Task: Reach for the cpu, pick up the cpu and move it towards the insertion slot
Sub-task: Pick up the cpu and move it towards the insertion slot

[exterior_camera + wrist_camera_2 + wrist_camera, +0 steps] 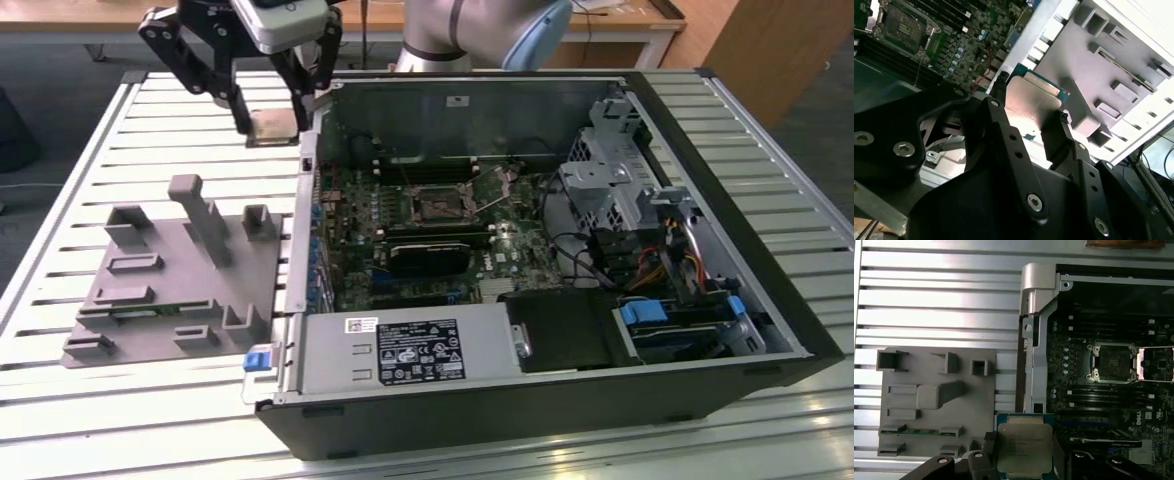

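Note:
My gripper (274, 128) is shut on the cpu (275, 124), a flat silvery square chip held by two opposite edges. It hangs in the air above the slatted table, just outside the far corner of the open computer case on the exterior view's left. Both wrist views show the cpu (1031, 107) (1024, 446) between the black fingers (1004, 130). The insertion slot (438, 203) (901, 27) (1113, 362) is a dark square socket with a metal frame on the motherboard, standing open and apart from the chip.
A grey plastic fixture (160, 290) (934, 400) with upright blocks lies on the slatted table (80, 150) beside the case. The case wall (310, 200) stands between gripper and motherboard. A black finned card (430, 255), cables and drive bays fill the case.

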Controlling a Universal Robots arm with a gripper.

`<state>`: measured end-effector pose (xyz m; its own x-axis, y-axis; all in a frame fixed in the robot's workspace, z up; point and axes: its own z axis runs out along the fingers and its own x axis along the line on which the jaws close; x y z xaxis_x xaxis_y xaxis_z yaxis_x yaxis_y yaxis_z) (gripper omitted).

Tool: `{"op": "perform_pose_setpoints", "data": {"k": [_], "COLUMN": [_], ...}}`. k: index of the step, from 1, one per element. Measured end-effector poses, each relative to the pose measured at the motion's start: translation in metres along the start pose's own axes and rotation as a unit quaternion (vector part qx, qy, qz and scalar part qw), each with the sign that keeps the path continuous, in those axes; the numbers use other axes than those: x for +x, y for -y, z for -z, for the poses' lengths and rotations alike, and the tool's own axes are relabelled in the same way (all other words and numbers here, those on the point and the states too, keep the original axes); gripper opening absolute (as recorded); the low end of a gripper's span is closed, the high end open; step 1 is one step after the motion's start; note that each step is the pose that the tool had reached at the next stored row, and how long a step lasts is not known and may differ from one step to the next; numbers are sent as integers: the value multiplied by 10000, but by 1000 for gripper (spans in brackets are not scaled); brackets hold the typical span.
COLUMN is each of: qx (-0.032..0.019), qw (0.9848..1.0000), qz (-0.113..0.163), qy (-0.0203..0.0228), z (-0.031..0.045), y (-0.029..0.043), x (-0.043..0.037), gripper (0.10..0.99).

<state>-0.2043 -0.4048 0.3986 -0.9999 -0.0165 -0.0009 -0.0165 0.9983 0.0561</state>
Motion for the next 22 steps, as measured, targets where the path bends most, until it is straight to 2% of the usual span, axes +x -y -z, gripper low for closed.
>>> {"op": "perform_pose_setpoints", "data": {"k": [6,19,22], "qx": [-2,-3,-5], "qw": [10000,10000,10000], "qz": [0,0,0], "qy": [0,0,0], "z": [-2,-6,-9], "y": [-27,-96,-131], "x": [-154,-579,-670], "gripper": [533,533,533]}}
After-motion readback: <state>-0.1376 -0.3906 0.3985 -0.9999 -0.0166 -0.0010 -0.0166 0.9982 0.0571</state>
